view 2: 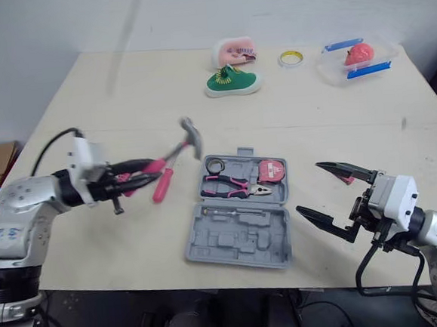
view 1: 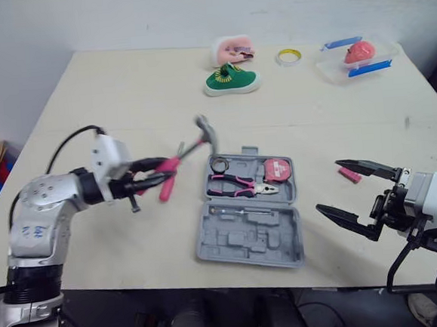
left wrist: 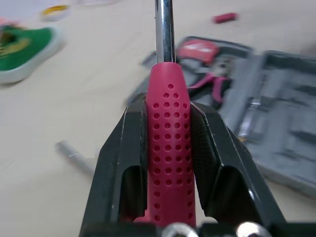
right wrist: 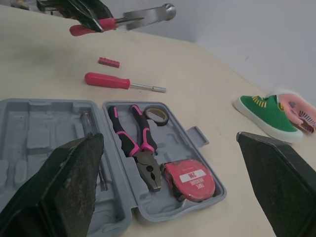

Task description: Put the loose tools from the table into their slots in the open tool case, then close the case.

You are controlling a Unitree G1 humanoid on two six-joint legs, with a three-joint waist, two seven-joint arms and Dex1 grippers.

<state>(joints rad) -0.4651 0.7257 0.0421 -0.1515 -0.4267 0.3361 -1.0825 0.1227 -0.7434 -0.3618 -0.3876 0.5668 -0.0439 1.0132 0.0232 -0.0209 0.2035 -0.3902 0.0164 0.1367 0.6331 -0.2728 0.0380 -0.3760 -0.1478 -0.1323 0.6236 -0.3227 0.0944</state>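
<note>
Hammer (view 1: 189,147): pink grip clamped between the fingers of the left tool (view 1: 159,173), held off the desk (view 1: 122,95) left of the open tool case (view 1: 247,241), with the steel head toward the case. Screwdriver (right wrist: 113,80): flat on the desk beneath the hammer and partly covered by it in the head views. Case: pliers (view 1: 239,184), tape measure (view 1: 277,169) and tape roll (view 1: 218,164) seated. The remaining slots are hard to make out. Right tool (view 1: 328,186): spread wide and empty, right of the case, with one finger overlapping a small pink strip (view 1: 349,174).

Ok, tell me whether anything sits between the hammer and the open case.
Nothing visible does. The left gripper holds the hammer in the air, left of the case, head toward it. The screwdriver lies on the table below the hammer, beside the case, not in its path.
</note>
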